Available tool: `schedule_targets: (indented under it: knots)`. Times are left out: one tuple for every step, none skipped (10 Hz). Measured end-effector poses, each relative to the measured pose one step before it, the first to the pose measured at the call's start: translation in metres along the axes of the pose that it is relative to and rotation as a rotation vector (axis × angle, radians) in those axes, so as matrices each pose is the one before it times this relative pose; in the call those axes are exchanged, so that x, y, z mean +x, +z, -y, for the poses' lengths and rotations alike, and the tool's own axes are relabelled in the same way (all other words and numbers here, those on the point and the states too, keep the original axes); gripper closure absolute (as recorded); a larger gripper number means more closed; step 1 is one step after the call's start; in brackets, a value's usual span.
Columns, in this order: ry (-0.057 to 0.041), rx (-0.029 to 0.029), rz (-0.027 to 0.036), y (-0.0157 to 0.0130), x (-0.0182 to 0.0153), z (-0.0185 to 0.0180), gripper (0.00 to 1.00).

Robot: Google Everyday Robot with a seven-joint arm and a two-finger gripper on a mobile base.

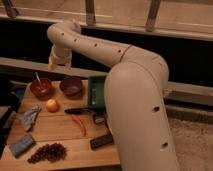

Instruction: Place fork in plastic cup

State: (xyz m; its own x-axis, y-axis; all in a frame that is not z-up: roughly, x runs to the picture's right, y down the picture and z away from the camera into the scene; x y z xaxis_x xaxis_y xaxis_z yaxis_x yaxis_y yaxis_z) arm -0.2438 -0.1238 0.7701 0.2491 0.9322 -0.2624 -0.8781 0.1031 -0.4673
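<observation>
Above the back left of the wooden table (pixel 56 134), your gripper (pixel 59 61) hangs in the air with its jaws apart and nothing between them; in the view it sits over the space between two bowls. Your fork (pixel 37 79) leans in the brown bowl (pixel 41 91), its pale handle rising past the rim, below and left of the gripper. Beside that bowl stands a purple bowl (pixel 71 86), then a green tray (pixel 96 92), partly covered by your arm (pixel 135 100). Nearer the front lie an orange (pixel 52 105), a black-handled knife (pixel 75 110), a red chilli (pixel 79 125), a grey cloth (pixel 28 117), a blue sponge (pixel 21 145), dark grapes (pixel 47 152) and a black block (pixel 101 141).
</observation>
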Motion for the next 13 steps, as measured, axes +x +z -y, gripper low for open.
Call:
schedule_targets:
  knots:
    - [0.00111, -0.03318, 0.05171, 0.00438, -0.00964, -0.00304, 0.37]
    - [-0.00462, -0.0259, 0.05904, 0.0008, -0.01201, 0.00074, 0.37]
    - [-0.00851, -0.02892, 0.04133, 0.00129, -0.00863, -0.00744, 0.37]
    - [-0.00874, -0.01391, 0.02179, 0.00171, -0.00433, -0.00486, 0.37]
    - [-0.00069, -0.00328, 0.00801, -0.00053, -0.00188, 0.00003, 0.37]
    - [0.001, 0.00448, 0.00043, -0.00026, 0.00017, 0.00343, 0.37]
    - [-0.00114, -0.0001, -0.00265, 0.0002, 0.00055, 0.0001, 0.37]
    - [-0.00365, -0.00613, -0.00651, 0.00209, 0.0, -0.00173, 0.37]
    - [-0.00775, -0.01026, -0.01533, 0.01159, 0.00193, -0.00027, 0.37]
    - [-0.01482, -0.01376, -0.01955, 0.01478, 0.00149, -0.00531, 0.37]
    - [-0.02399, -0.0167, -0.02573, 0.01647, 0.00033, -0.00827, 0.37]
    - [-0.01922, -0.0125, -0.01935, 0.01077, -0.00088, -0.00506, 0.37]
    - [-0.01485, -0.00495, -0.01694, 0.00918, -0.00021, 0.00048, 0.37]
